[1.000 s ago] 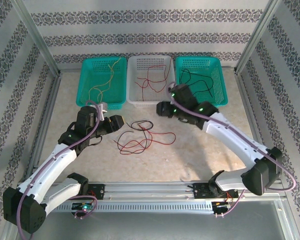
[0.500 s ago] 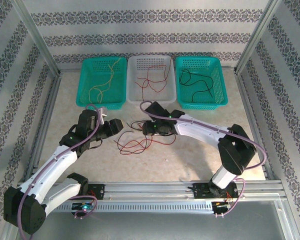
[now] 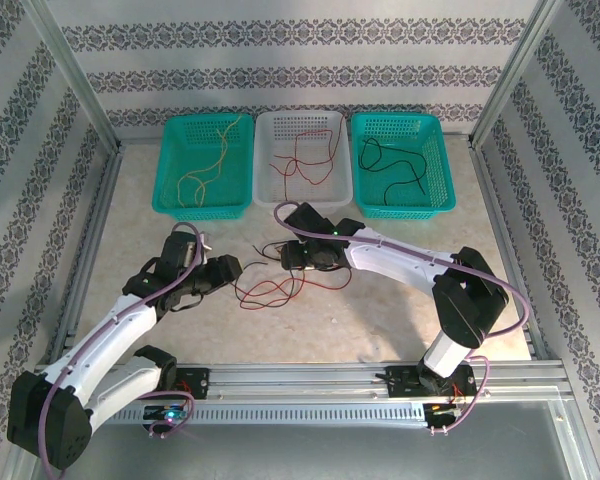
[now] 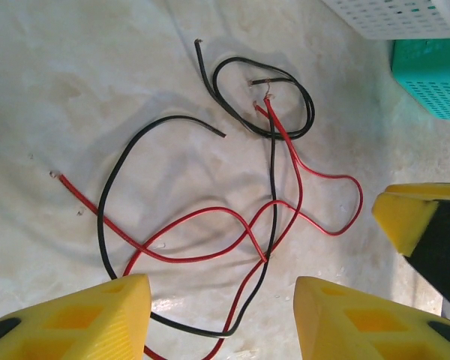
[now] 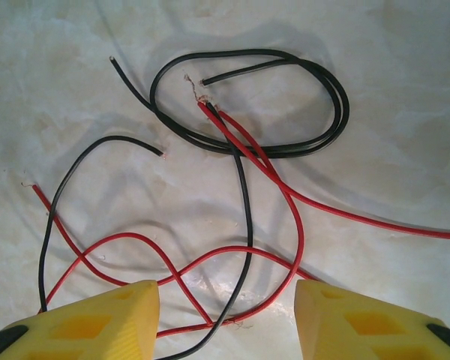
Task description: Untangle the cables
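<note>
Both arms lean in over the middle of the worktop (image 3: 370,325), one from each side, because the tangle of cables (image 3: 275,288) lies loose there, on the near side of three baskets. The left jaws hang at its left end and the right jaws over its far edge. Each wrist camera shows me a pair of yellow fingers (image 4: 82,319) standing well apart, roughly half spread, with wire and bare worktop visible through the gap. Nothing is pinched, so both sets of jaws are open and empty. I judge they are posed this way to straddle a strand from above before closing.

The knot is red and black only. From overhead its long axis runs side to side, from one arm toward the other, and one red cable (image 5: 375,217) trails off to the right. On the far side a black cable (image 5: 315,82) lies coiled in a flat oval, with two bared red ends just inside it. A second black cable (image 5: 244,195) forms a wide U that opens toward the baskets and crosses the red loops.

The left teal basket (image 3: 165,170) holds yellow strands, the white basket (image 3: 261,160) red ones and the right teal basket (image 3: 445,170) black ones. I take it that the sorting is by colour.
</note>
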You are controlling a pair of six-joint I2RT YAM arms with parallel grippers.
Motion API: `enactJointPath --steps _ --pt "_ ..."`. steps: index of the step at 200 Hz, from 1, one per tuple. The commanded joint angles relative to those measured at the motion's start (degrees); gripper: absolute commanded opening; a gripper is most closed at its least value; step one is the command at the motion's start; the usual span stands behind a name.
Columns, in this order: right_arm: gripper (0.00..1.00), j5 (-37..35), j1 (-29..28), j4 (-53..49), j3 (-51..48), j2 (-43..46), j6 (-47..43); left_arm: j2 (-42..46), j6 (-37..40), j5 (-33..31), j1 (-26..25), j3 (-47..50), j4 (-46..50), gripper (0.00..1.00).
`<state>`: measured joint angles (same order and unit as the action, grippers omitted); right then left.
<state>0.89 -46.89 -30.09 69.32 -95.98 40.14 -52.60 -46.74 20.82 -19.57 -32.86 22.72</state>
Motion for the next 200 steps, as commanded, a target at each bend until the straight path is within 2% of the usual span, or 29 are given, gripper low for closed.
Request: enactJointPath --steps 1,23,47,98,151,200 --pt "0.51 -1.5 1.0 -2.6 4.1 -2.3 -1.9 1.7 -1.6 -0.5 -0.6 0.3 1.2 0.52" --pt "0.51 0.1 0.5 -3.7 7.0 -5.6 -2.7 2.0 -2.3 0.3 -0.7 0.8 0.5 0.52" --pt "0.48 -2.2 -0.1 -6.9 10.9 -9.6 -4.5 2.5 -2.1 -0.3 -0.7 1.1 1.0 0.52" --pt "0.42 -3.8 0.4 -18.0 20.8 -19.0 -9.3 3.4 -1.6 -0.7 -0.7 -0.2 1.9 0.52" --pt "0.42 -3.2 0.8 -21.1 28.2 -25.1 -15.3 4.9 -1.1 -1.8 -0.7 -0.8 2.7 0.52" --pt "0.38 -1.6 1.4 -23.5 33.3 -30.3 -17.4 5.6 -0.9 -2.3 -0.7 -0.8 3.2 0.52"
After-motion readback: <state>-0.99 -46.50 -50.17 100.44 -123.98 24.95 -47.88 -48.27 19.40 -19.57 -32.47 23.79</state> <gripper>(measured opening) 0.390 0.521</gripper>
